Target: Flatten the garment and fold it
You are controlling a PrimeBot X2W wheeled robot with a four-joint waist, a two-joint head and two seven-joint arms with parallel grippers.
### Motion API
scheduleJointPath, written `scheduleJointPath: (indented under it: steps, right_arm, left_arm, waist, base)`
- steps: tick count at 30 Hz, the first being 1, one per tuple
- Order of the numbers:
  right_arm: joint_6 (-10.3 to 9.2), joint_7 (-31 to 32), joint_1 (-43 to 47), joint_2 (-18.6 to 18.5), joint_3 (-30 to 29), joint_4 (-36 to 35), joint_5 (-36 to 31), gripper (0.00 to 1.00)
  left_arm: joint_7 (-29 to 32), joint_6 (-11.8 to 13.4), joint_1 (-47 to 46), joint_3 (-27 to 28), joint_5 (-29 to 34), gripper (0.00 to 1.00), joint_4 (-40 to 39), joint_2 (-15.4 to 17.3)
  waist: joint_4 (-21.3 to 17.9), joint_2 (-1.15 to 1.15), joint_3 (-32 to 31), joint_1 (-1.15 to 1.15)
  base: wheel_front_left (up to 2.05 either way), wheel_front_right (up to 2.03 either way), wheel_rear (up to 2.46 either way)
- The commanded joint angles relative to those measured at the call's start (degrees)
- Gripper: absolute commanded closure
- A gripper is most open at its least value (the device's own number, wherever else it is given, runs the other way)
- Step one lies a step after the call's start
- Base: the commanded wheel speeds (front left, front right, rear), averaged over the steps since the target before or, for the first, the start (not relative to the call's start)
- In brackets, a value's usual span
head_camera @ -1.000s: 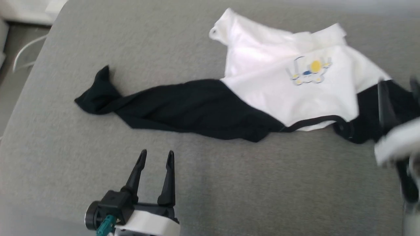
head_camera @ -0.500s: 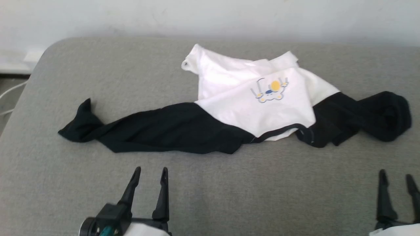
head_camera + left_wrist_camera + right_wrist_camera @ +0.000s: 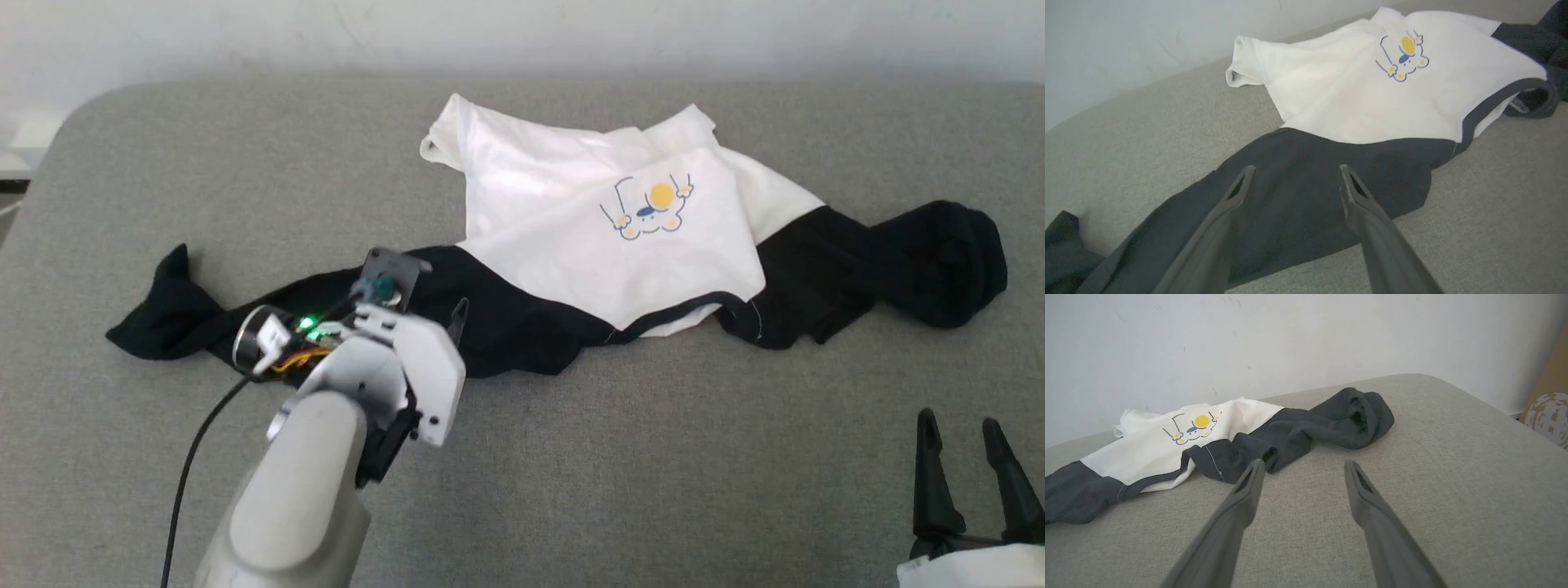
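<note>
The garment point(image 3: 563, 220) lies crumpled on the grey padded surface point(image 3: 620, 474). Its body is white with a small yellow-and-blue print point(image 3: 651, 208), and its sleeves are black. One black sleeve point(image 3: 163, 314) trails off to the left; the other is bunched at the right point(image 3: 922, 257). My left gripper point(image 3: 1296, 168) is open, hovering over the left black sleeve point(image 3: 1306, 192) with nothing between its fingers. In the head view its pale wrist point(image 3: 392, 359) covers most of the fingers. My right gripper point(image 3: 958, 420) is open at the lower right, short of the right sleeve point(image 3: 1347, 414).
A white wall point(image 3: 522, 33) runs along the far edge of the surface. The surface's rounded left corner point(image 3: 49, 155) drops away to the floor. A black cable point(image 3: 192, 465) hangs beside my left forearm. A brown board point(image 3: 1549, 396) stands beyond the right edge.
The head camera has swung up and to the right, bringing the whole garment into view. My left arm has reached forward over the left black sleeve. The right gripper stays open.
</note>
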Motion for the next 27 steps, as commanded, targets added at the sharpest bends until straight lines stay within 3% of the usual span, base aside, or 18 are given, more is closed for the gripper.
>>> scheduleJointPath:
  steps: [1, 6, 15, 16, 17, 18, 27]
  right_arm:
    - [-0.04, -0.5, -1.2, 0.1, 0.3, 0.0, -0.3, 0.00]
    - [-0.04, -0.5, -2.7, 0.1, 1.2, 0.4, -0.4, 0.00]
    - [-0.04, -0.3, -3.7, 0.1, 0.9, 0.0, -0.6, 0.00]
    - [-0.04, -0.3, -3.8, 0.1, 0.8, -0.1, -0.6, 0.00]
    - [-0.04, -0.3, -3.8, 0.1, 0.8, -0.2, -0.6, 0.00]
    - [-0.04, -0.3, -3.7, 0.1, 0.8, -0.2, -0.5, 0.00]
    - [-0.04, 0.1, -3.2, 0.1, 0.6, 0.0, -0.4, 0.00]
  left_arm:
    - [2.0, -0.5, -1.7, -0.5, -0.1, 0.00, 2.1, -0.6]
    - [9.1, -0.9, -6.1, -2.0, 0.1, 0.00, 11.3, -0.7]
    - [10.7, -0.8, -7.2, -2.2, 0.0, 0.00, 22.1, 1.4]
    - [10.7, -0.9, -7.3, -2.3, -0.3, 0.44, 22.8, 1.3]
    - [10.4, -1.0, -7.3, -2.1, -0.7, 0.77, 23.4, 1.1]
    - [10.3, -1.1, -7.4, -1.9, -1.5, 1.00, 24.0, 0.8]
    - [8.9, -2.7, -7.9, -2.1, -7.2, 1.00, 22.2, -0.4]
  waist:
    - [-1.0, 0.00, 2.1, -0.01]
    - [-3.3, 0.00, 3.8, -0.01]
    - [-7.2, 0.00, 5.5, -0.01]
    - [-7.3, 0.00, 5.6, -0.01]
    - [-7.4, 0.00, 5.7, -0.01]
    - [-7.4, 0.00, 5.8, -0.01]
    - [-4.5, 0.00, 4.5, -0.01]
  base:
    - [0.00, 0.00, 0.00]
    - [0.00, 0.00, 0.00]
    - [0.00, 0.00, 0.00]
    - [0.00, 0.00, 0.00]
    - [0.00, 0.00, 0.00]
    - [0.00, 0.00, 0.00]
    - [0.00, 0.00, 0.00]
